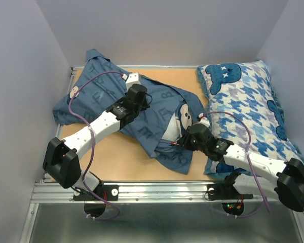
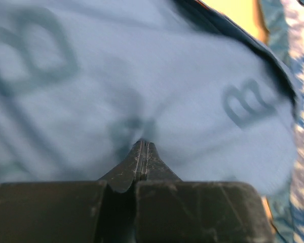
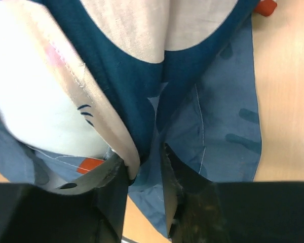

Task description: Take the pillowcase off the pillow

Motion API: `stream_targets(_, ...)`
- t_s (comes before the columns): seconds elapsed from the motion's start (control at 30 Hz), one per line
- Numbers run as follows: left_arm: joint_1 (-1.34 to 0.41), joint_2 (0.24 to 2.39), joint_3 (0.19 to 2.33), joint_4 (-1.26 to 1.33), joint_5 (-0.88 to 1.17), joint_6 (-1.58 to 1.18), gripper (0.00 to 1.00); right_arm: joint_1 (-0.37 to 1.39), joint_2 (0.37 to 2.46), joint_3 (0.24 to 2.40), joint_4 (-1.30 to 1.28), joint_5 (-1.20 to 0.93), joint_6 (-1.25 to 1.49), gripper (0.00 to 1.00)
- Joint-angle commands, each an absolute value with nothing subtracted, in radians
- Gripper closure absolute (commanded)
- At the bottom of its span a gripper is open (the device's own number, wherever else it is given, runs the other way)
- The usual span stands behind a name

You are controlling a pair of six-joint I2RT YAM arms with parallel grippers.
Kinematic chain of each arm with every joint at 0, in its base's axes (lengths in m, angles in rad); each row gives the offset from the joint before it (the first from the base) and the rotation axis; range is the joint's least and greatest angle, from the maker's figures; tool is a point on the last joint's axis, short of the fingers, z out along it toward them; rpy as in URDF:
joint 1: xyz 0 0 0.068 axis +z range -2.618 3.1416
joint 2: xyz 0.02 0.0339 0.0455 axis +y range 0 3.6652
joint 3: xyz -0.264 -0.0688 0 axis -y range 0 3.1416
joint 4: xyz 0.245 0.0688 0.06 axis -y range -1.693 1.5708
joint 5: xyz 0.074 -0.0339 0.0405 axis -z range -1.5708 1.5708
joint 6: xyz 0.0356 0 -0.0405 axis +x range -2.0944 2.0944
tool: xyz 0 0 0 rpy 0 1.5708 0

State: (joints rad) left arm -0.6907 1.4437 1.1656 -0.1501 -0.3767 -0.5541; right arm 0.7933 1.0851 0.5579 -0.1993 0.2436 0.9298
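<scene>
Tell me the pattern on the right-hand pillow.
The patterned pillow is blue-and-white houndstooth with dark blue cartoon heads, clearest in the top external view.

The left arm (image 1: 104, 123) and right arm (image 1: 253, 162) are white-linked with black joints; purple cables (image 1: 70, 105) loop along both. The left gripper (image 2: 143, 145) has scuffed black fingers (image 2: 133, 168).

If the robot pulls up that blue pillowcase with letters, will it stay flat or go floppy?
Probably floppy: the pillowcase lies wrinkled and draped, and it bunches where the right gripper pinches it. Likely light, since it looks like thin cloth. It should not roll or break.
</scene>
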Motion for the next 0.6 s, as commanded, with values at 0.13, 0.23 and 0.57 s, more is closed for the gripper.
stream_targets(0.13,-0.629,1.433,1.313,-0.219,-0.318,-0.422,1.0,0.77,1.219,0.499,-0.042,0.172,1.02,0.83)
stream_targets(0.23,-0.76,1.459,1.399,-0.287,-0.337,-0.376,0.97,0.77,1.294,0.489,0.141,0.086,1.014,0.91)
stream_targets(0.57,-1.121,1.468,1.318,-0.334,-0.442,-0.518,0.46,0.755,1.276,0.348,0.459,-0.003,1.08,0.98)
